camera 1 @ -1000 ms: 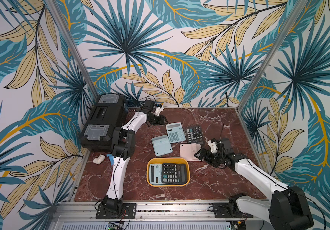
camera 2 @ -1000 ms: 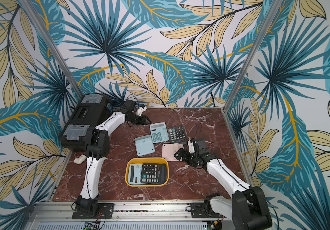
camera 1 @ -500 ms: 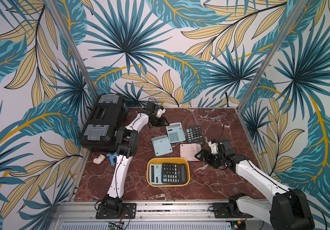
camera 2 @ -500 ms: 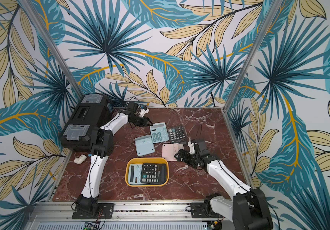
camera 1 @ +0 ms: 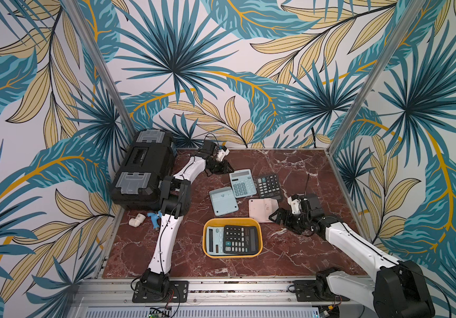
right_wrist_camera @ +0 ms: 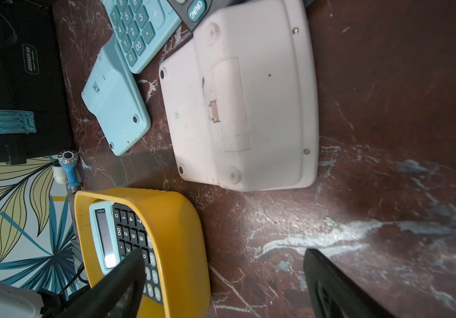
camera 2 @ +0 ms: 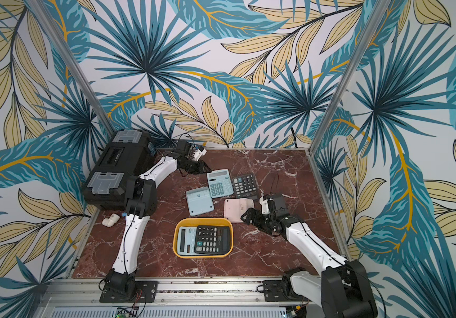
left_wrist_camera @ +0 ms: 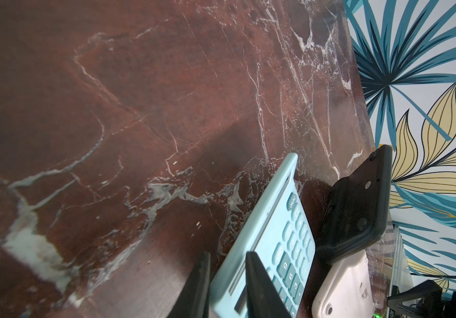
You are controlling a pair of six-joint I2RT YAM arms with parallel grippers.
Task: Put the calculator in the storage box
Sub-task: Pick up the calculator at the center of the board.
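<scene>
Left gripper (camera 1: 224,168) is narrow, its fingers (left_wrist_camera: 260,289) straddling the top rim of the teal calculator (camera 1: 242,183); can't tell if it's clamped firmly. Calculator is smooth plastic with rounded keys, flat on the veined red marble table (camera 1: 290,165) and outside the storage box (camera 1: 260,239). Box sits well away from this gripper, nearer the right gripper (camera 1: 276,217). It's a glossy yellow tray with rounded corners, two calculators stacked inside.

Right gripper is wide, holding nothing, just beside the pink calculator (right_wrist_camera: 243,96). The right wrist view best shows the pink back: battery door, screws, round feet. Only the left wrist view shows the black calculator (left_wrist_camera: 359,206) as a matte screwed shell propped on the pink one; top views show its keys.
</scene>
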